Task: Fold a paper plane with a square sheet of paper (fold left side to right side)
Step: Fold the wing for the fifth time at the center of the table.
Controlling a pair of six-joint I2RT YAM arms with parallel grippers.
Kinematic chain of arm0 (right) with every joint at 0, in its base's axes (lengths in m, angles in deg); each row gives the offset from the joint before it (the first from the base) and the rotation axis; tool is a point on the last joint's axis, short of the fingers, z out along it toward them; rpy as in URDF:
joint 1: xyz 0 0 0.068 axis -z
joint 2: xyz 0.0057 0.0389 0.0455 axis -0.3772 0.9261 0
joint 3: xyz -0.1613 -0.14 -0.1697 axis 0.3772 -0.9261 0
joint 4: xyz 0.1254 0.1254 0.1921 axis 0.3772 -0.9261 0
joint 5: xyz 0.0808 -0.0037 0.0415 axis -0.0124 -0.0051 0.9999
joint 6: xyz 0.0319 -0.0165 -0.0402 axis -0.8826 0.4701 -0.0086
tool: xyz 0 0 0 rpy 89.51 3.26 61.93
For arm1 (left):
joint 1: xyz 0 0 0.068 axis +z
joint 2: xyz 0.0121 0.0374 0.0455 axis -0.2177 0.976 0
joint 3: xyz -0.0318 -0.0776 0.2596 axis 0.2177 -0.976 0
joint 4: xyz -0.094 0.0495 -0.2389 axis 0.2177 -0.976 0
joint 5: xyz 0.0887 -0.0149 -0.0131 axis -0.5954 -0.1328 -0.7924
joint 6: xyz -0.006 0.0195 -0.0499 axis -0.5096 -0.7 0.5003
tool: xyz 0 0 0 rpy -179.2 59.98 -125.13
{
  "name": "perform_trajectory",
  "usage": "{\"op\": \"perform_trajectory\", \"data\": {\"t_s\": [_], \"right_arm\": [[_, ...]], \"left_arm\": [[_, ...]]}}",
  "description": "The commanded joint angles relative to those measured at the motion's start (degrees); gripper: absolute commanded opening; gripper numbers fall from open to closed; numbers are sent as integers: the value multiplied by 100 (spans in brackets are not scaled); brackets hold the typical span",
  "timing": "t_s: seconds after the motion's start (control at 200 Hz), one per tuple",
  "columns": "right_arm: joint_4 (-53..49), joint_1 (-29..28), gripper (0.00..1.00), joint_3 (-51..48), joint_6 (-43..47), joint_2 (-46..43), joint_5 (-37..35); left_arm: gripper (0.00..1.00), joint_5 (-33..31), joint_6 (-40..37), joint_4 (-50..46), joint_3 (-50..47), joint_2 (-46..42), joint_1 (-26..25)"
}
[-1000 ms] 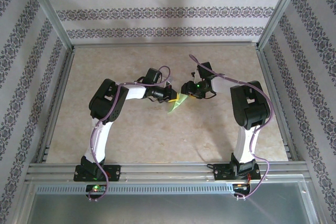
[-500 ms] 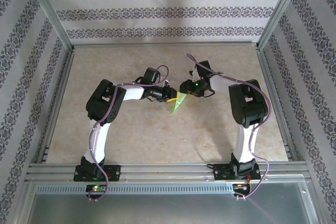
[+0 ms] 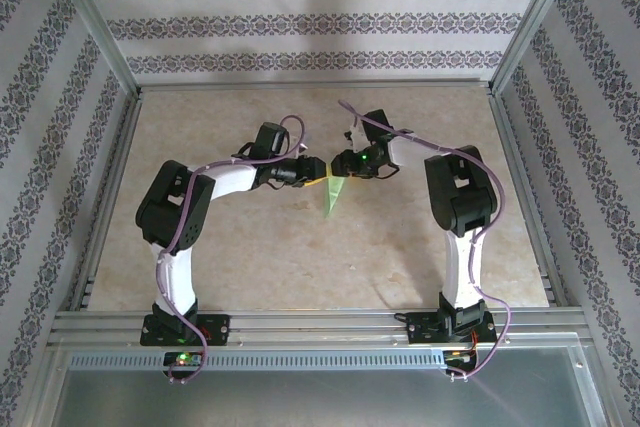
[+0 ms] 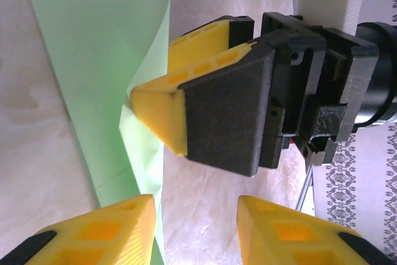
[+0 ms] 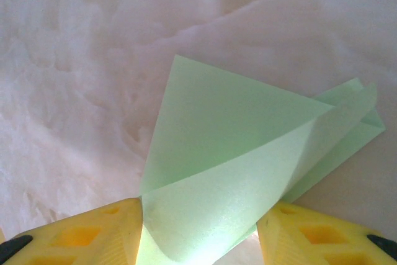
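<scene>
Against right gripper [image 3: 335, 168], paper plane [image 3: 333, 197] edge

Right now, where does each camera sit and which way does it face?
Top external: above and behind the bases, looking down on the beige table; both arms, left gripper, right gripper, light green folded paper sheet.
Left wrist: on the left arm, facing along its own yellow fingers toward the right gripper and the paper.
Right wrist: on the right arm, facing down past its own yellow fingers onto the paper.
Shared: all three see the paper; top and left wrist both see the right gripper.
</scene>
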Motion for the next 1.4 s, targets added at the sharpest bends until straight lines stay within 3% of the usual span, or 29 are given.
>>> {"op": "perform_trajectory", "data": {"t_s": [0.0, 0.505, 1.004, 1.394], "right_arm": [[-294, -110, 52, 272, 339, 209, 181], [-513, -139, 52, 430, 439, 332, 112], [-705, -192, 51, 509, 561, 402, -11], [-836, -227, 51, 580, 658, 473, -91]], "left_arm": [[40, -63, 86, 121, -184, 26, 39], [36, -222, 178, -1, 319, 714, 34], [9, -389, 62, -166, 653, 986, 38], [8, -536, -127, -404, 668, 947, 70]]}}
